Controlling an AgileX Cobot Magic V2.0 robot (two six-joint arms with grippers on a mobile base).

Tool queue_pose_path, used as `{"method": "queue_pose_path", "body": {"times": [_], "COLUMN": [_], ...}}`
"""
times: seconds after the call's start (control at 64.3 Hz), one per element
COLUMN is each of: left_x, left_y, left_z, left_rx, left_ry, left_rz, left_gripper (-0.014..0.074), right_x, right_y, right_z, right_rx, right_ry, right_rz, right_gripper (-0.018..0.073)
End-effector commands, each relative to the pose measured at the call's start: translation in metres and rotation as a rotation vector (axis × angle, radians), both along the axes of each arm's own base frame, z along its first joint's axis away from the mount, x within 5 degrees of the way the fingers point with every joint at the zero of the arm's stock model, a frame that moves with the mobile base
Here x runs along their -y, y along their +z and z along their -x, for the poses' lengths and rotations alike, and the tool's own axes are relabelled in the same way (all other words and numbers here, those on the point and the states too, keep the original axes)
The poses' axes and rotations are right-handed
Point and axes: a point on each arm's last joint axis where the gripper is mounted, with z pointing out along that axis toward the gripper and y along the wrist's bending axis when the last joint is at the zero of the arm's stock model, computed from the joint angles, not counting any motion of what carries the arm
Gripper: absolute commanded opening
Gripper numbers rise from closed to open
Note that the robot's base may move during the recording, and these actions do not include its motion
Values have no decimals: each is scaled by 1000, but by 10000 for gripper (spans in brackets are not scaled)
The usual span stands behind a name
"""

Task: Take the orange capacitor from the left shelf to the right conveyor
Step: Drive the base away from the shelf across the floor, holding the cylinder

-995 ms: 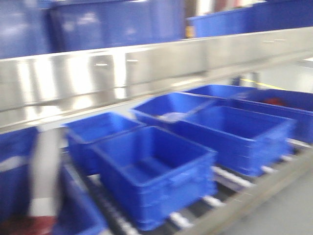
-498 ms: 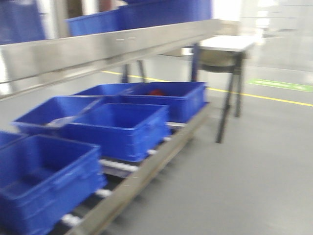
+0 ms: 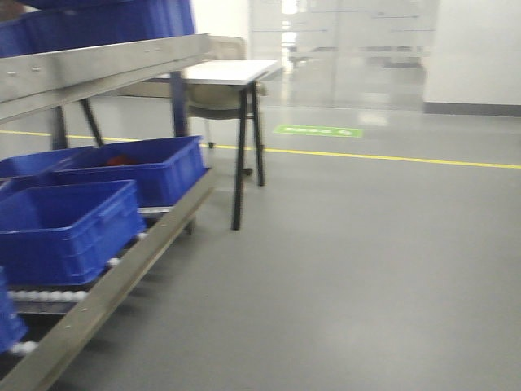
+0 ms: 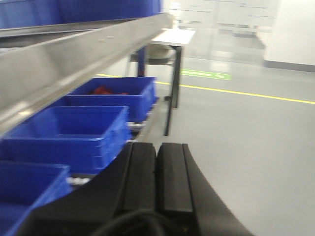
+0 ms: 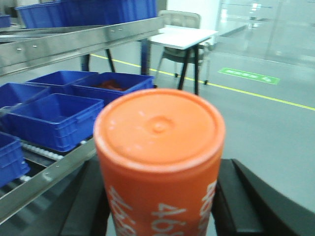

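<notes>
The orange capacitor (image 5: 160, 147), a can with white "4680" print down its side, fills the right wrist view end-on. My right gripper (image 5: 161, 169) is shut on it, one black finger (image 5: 88, 201) on each flank. In the left wrist view my left gripper (image 4: 156, 147) is shut, its two black pads pressed together with nothing between them. The left shelf (image 3: 98, 69) shows as a shiny steel ledge along the left edge of every view, also in the wrist views (image 4: 74, 54) (image 5: 74, 42). The right conveyor is out of view.
Blue plastic bins (image 3: 69, 224) sit on a roller rack under the steel ledge, one holding something red (image 3: 120, 160). A white-topped table (image 3: 228, 72) on dark legs stands past the rack. Grey floor carries a yellow line (image 3: 391, 157) and a green marking (image 3: 317, 130).
The front view has swung to the right: the shelf and blue bins slid to the left edge, and the table and open grey floor came into view.
</notes>
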Motion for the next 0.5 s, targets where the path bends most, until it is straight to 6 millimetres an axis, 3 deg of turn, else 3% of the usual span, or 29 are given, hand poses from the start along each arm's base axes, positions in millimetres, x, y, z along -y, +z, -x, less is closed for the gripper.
{"method": "queue_pose_path", "body": {"times": [0.0, 0.482], "left_x": [-1, -1], "left_y": [10, 10], "left_z": [1, 1], "left_rx": [97, 97], "left_ry": [5, 5], "left_rz": [13, 13], "left_gripper": [-127, -127], "right_x": [0, 0], "right_y": [16, 16], "right_z": [1, 1], "right_rx": [107, 107], "right_ry": [2, 2], "right_rz": [-15, -15], "right_gripper": [74, 74]}}
